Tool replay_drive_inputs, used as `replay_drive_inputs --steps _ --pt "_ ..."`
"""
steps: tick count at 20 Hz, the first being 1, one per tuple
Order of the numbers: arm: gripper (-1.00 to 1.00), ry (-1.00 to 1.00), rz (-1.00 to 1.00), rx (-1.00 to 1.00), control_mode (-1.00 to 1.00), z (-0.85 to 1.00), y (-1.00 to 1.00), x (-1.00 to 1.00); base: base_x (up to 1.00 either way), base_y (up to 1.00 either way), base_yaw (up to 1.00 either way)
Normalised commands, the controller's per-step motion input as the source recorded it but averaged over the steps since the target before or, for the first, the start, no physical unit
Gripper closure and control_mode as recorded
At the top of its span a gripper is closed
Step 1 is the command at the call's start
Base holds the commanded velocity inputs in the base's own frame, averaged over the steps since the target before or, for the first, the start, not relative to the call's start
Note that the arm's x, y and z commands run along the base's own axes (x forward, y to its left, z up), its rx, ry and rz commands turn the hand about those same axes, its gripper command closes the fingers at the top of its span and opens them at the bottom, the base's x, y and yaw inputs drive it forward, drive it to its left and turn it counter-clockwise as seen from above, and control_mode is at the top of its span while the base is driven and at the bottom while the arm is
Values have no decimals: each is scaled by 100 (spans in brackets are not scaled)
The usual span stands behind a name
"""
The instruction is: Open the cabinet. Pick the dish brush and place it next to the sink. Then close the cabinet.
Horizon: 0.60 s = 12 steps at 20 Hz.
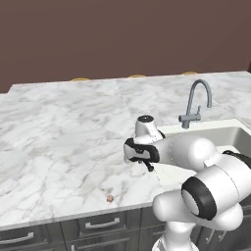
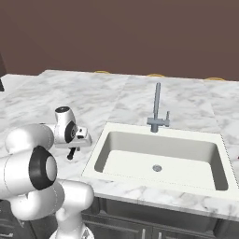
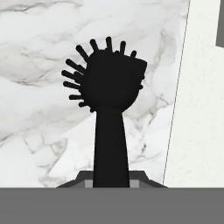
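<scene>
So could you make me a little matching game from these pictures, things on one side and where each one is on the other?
Things:
1. brush
2. faucet
3. sink
4. small brown crumb

Places or states:
A. sunk into the marble counter, to the right of the arm
B. lying on the counter near its front edge, above the drawers
C. held by its handle in the shut gripper, over the counter beside the sink
D. standing upright at the back rim of the sink

Pairs: 1-C, 2-D, 3-A, 4-B
</scene>
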Motion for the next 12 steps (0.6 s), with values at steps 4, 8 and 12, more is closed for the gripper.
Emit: replay_drive_inputs --steps 4,8,12 --pt "-100 0 0 0 -100 0 0 0 0 0 0" --pt "-100 0 0 0 -100 0 0 1 0 0 0" --pt "-100 0 0 0 -100 0 0 9 0 0 0"
